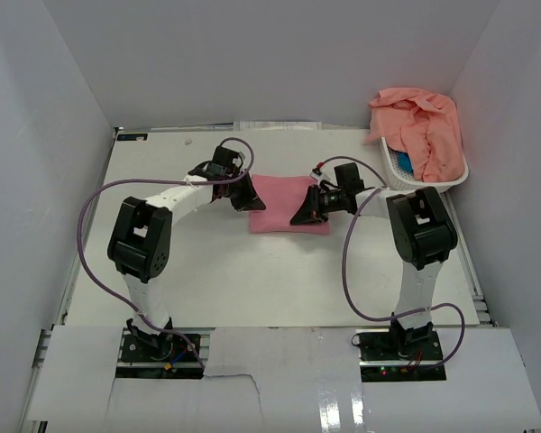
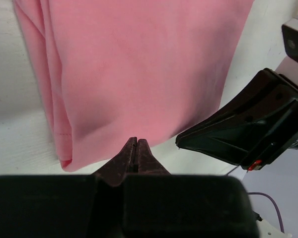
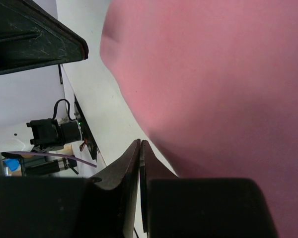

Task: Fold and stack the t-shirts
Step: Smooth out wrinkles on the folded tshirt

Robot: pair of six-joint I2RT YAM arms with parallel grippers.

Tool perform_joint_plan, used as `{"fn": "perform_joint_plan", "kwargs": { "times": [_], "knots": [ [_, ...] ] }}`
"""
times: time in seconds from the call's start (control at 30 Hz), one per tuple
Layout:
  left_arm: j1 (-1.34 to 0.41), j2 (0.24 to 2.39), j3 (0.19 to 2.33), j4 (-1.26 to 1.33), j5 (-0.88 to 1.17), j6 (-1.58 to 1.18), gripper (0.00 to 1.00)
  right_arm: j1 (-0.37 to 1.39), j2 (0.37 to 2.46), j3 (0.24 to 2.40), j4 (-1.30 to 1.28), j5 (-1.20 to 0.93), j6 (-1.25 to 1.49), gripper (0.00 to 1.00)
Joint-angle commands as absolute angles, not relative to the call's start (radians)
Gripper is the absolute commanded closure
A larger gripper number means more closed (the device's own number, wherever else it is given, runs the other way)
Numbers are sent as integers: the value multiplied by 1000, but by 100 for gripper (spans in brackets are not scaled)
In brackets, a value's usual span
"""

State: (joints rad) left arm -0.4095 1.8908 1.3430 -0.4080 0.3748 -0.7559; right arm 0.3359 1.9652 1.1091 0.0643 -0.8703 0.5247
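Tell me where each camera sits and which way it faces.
Top external: above and behind the robot, looking down at the table, the folded pink t-shirt and the white basket of peach t-shirts; the left arm and right arm show whole.
Left wrist: on the left arm, looking along its shut left claw onto the shirt.
Right wrist: on the right arm, looking along its shut right claw onto the shirt.
Shared: both wrist views show the pink shirt and the other arm's claw.
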Motion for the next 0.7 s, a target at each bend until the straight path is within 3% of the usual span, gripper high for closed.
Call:
{"fn": "perform_joint_plan", "kwargs": {
  "times": [0.0, 0.3, 0.67],
  "knots": [
    [-407, 1833, 1328, -341, 413, -741, 100, 339, 2000, 1086, 190, -913, 543, 92],
    [-422, 1876, 1377, -316, 443, -742, 100, 354, 2167, 1069, 136, -830, 508, 92],
    [-488, 1967, 1471, -316, 508, -755, 100, 368, 2097, 1029, 213, -891, 571, 92]
  ]
}}
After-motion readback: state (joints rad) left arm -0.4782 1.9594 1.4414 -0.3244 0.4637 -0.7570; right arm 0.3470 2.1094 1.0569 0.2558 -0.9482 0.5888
